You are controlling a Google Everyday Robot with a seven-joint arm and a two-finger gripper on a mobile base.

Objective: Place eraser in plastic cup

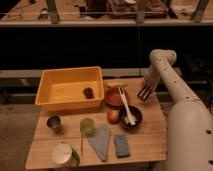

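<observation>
We found one wooden table (145, 137) carrying the items inspected. One gripper (145, 91) hung over the table's right rear area, just right of the red bowl (114, 97), with its fingers drawn together and clamped on the single eraser (144, 95), a small block striped dark and pale, held clear of the tabletop. We counted two cups: one plastic cup (87, 125), translucent green and upright near the table's middle front, well apart from the gripper, and one dark metal cup (54, 123) to its left. We counted two bowls: the red one, and one dark bowl (135, 119) in front of it holding white utensils (125, 105), whose number we could not settle. One orange fruit (113, 116) lay just left of the dark bowl. One yellow bin (60, 92) occupied the left rear, with one small dark object (88, 92) inside. Along the front we noted one white-topped round container (64, 154), one grey cloth (100, 140) and one blue-grey sponge (121, 145).
</observation>
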